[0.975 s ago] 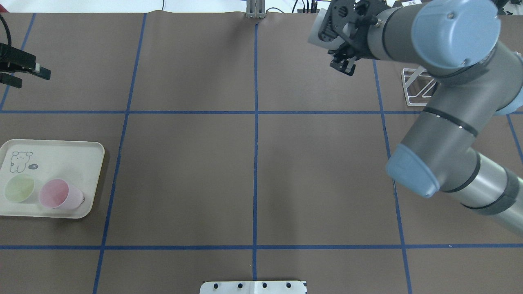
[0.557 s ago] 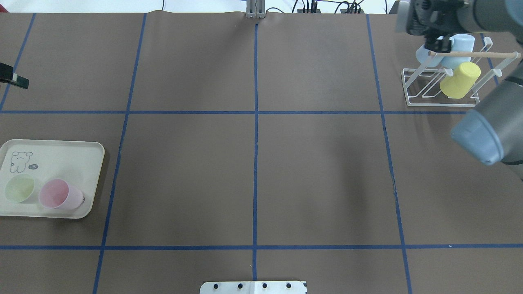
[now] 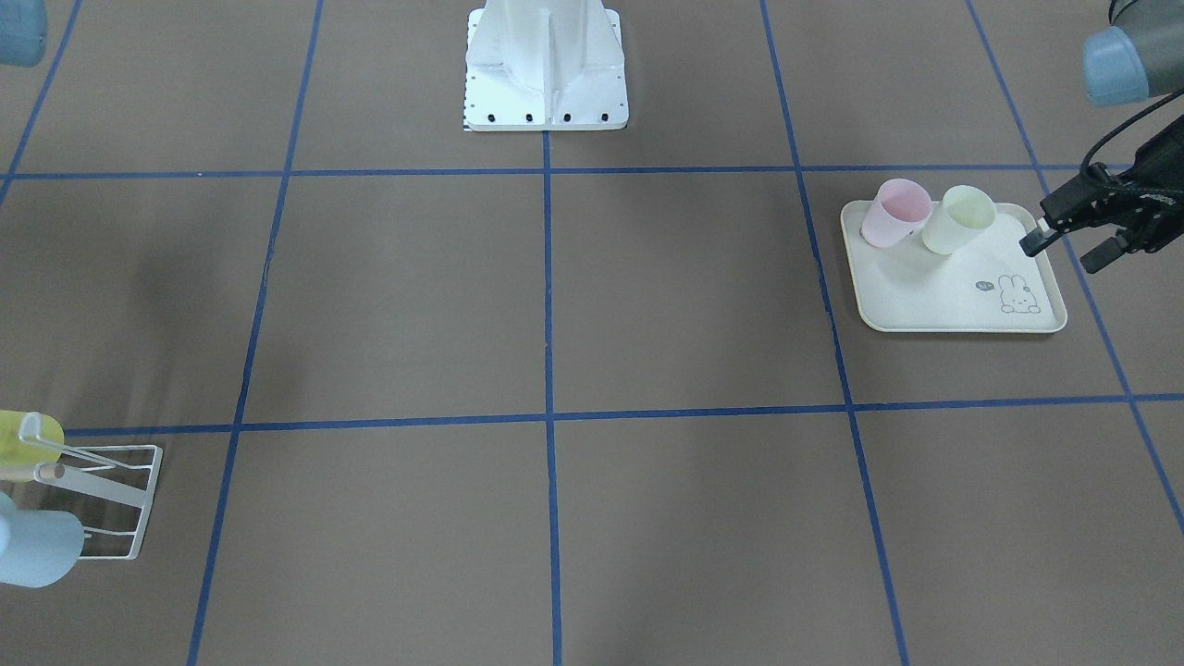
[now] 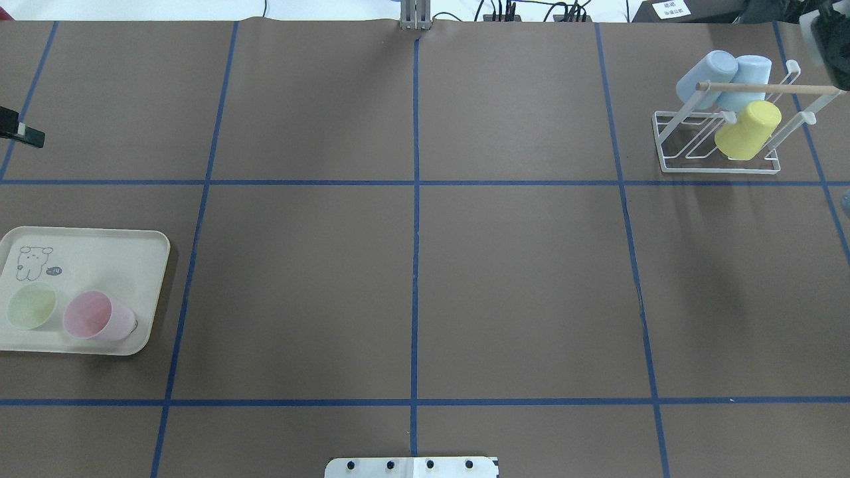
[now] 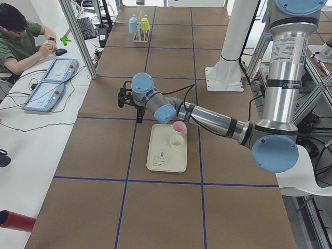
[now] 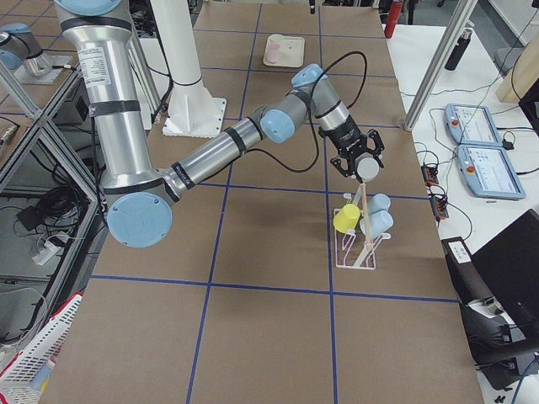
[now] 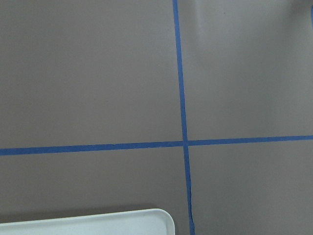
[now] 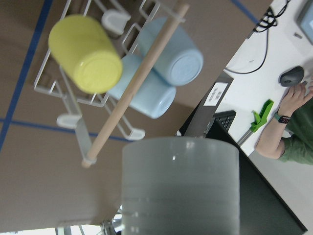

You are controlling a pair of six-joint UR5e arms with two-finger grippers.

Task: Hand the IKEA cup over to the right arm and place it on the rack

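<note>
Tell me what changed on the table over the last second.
The right arm's black two-finger pincer, still holding the pale translucent plastic cup, swung rightward over the white wire rack to the overhead view's top right corner. The left arm's slim black pincer drew back leftward slightly. The pink plastic cup and green plastic cup on the cream bunny tray stayed put.

The rack (image 4: 704, 171) is white-coated wire with a matt wooden rod (image 4: 764, 87).

A brown table (image 4: 299, 279) gridded with blue tape (image 4: 414, 265); a white side bench (image 5: 31, 153) alongside.
</note>
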